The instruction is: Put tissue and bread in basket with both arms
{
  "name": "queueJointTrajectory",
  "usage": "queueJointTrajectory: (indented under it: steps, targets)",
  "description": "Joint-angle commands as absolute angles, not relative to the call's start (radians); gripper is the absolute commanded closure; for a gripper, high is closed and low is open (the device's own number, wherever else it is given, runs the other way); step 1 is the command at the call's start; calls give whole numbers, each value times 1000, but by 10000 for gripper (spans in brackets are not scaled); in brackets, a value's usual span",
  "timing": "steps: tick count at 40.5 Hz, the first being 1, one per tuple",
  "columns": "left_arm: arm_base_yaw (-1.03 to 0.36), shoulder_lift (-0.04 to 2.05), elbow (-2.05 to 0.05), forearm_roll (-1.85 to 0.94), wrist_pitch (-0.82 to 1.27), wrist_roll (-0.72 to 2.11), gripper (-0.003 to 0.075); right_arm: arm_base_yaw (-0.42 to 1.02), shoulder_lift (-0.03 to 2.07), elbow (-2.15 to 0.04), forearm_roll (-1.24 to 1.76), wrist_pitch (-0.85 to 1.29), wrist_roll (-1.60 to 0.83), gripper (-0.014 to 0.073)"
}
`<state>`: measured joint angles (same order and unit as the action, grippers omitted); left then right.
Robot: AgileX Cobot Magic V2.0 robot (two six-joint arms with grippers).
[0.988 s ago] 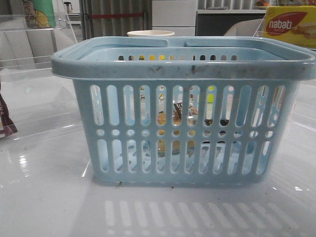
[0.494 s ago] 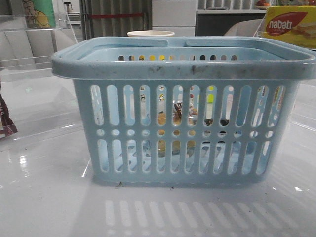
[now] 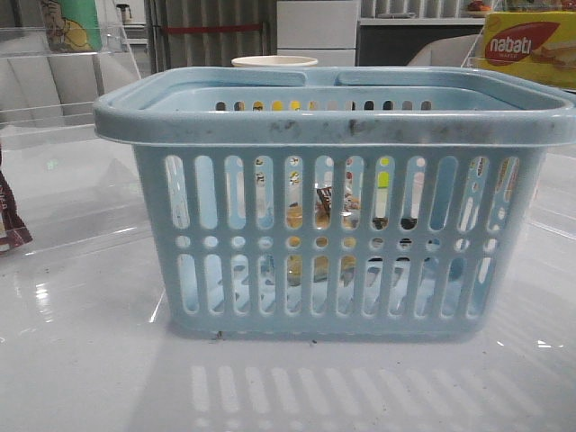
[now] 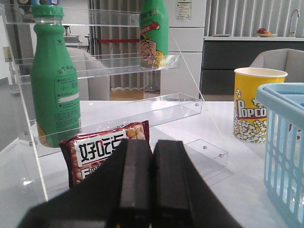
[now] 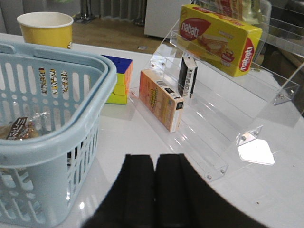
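Fingers of left gripper (image 4: pixel 152 190) and right gripper (image 5: pixel 154 190) pressed together, empty, outside the basket (image 3: pixel 333 121). Bread (image 5: pixel 21 128) lies inside basket; tissue unseen. Likely final step: retreat.

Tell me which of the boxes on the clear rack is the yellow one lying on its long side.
The nabati box on the rack's upper step. It lies lengthwise, yellow with red ends; the orange box and the slim dark box stand lower down.

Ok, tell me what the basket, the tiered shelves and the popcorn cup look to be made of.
The basket: moulded light-blue plastic, matte, with slotted walls and a smudged rim. The tiered shelves: clear acrylic, probably, glossy and see-through, with metal-looking fasteners. The popcorn cup: likely printed paperboard, judging by its thin rim and yellow graphics.
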<state>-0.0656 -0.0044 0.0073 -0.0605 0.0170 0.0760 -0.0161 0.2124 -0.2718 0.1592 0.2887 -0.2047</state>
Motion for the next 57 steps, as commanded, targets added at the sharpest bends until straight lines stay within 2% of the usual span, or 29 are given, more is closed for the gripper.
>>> queueJointTrajectory:
  steps: [1,9,14,32,41,57]
  targets:
    - [-72,-21,12,-70,-70,67,628,-24,115,-192,159,148,-214,566]
    - [-72,-21,12,-70,-70,67,628,-10,-17,-36,160,125,-214,566]
    - [-72,-21,12,-70,-70,67,628,5,-31,23,160,59,-214,566]
    - [-72,-21,12,-70,-70,67,628,1,-30,23,158,0,-209,566]
    - [-72,-21,12,-70,-70,67,628,-1,-30,23,-25,-123,37,566]
    - [-72,-21,12,-70,-70,67,628,-4,-30,23,-32,-103,42,566]
